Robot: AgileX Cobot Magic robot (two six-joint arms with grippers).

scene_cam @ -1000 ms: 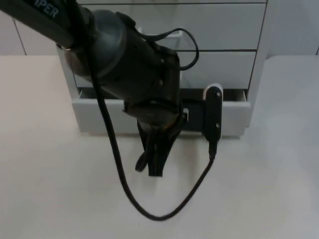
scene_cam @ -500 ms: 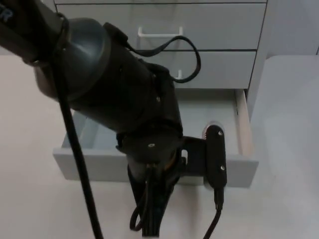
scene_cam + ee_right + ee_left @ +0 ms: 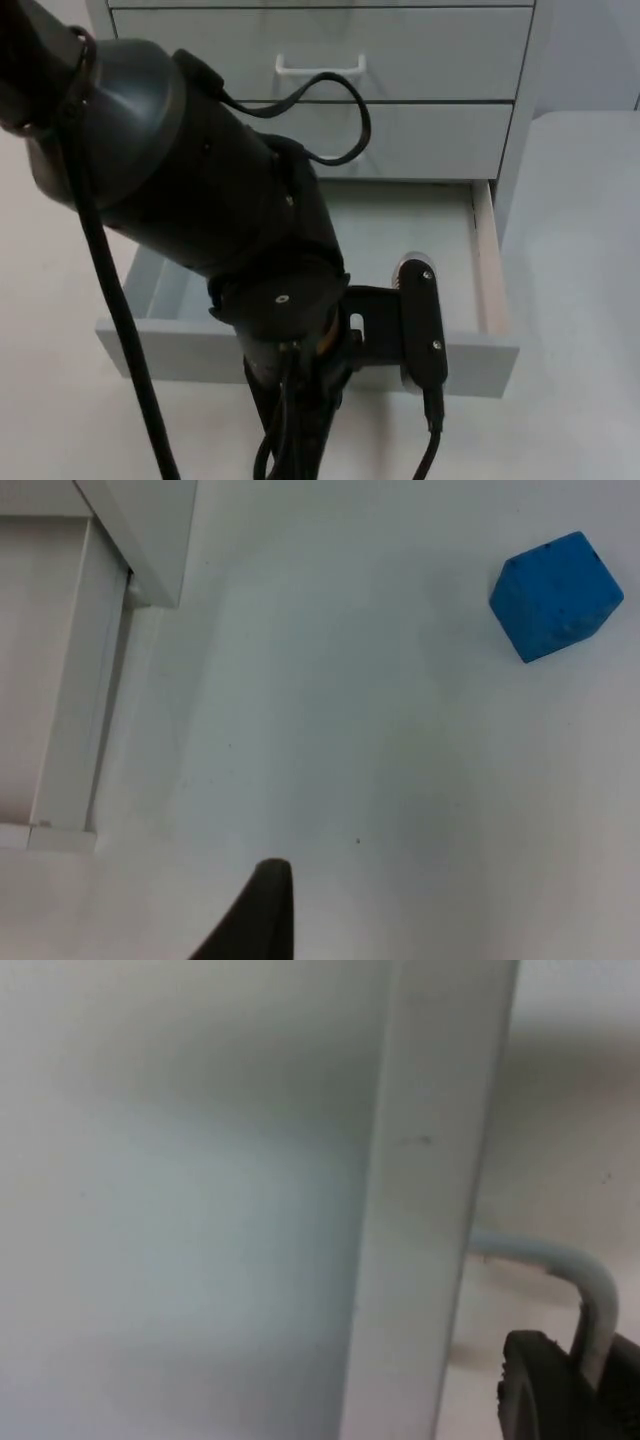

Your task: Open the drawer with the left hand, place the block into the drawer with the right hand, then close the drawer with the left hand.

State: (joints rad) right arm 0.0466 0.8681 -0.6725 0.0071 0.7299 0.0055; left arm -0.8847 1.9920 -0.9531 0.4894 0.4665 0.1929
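Since a second earlier, the pale grey bottom drawer had slid out further, pulled by the left gripper hooked on its white bar handle. Right gripper, wide open, hovered over the table; the blue cube block lay well apart.

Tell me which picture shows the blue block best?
The right wrist view: the blue block lies whole on the white table, apart from the open drawer. The top and left wrist views show the drawer instead.
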